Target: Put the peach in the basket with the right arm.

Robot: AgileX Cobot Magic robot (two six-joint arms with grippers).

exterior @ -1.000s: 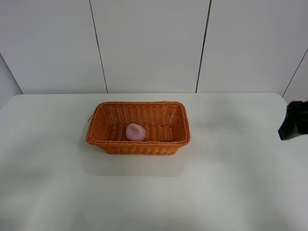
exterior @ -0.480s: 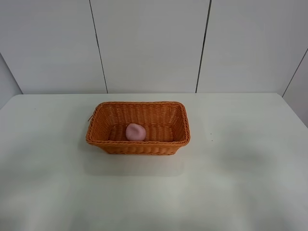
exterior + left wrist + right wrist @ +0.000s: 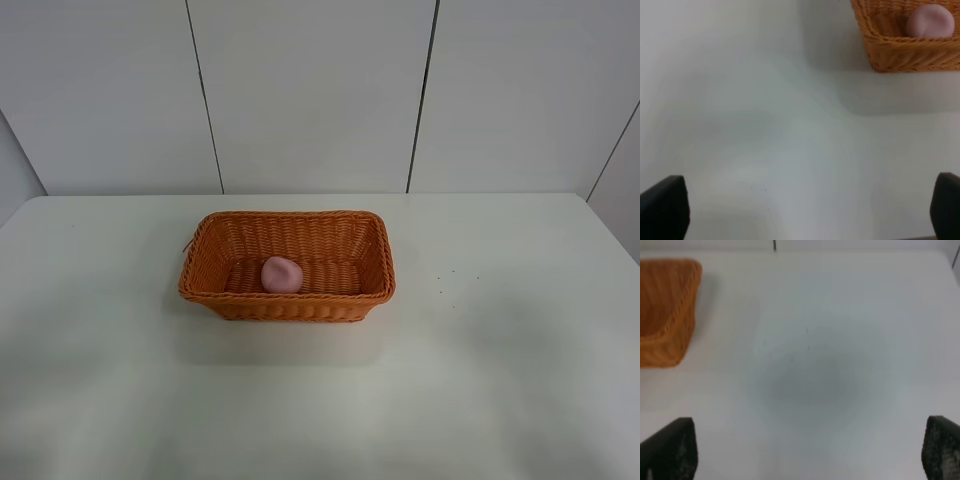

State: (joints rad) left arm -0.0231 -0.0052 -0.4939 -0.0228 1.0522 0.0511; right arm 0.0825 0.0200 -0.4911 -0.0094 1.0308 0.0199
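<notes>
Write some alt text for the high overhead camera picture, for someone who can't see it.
A small pink peach lies inside an orange-brown wicker basket standing on a white table, in front of a pale panelled wall. No robot arm or gripper appears in this view.

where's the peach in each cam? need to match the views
Exterior high: peach left of centre on the basket floor, near the front wall.
Left wrist: peach in the top right corner, behind the basket rim.
Right wrist: not in view; only a basket corner shows.
Shared landmark: the basket.
</notes>
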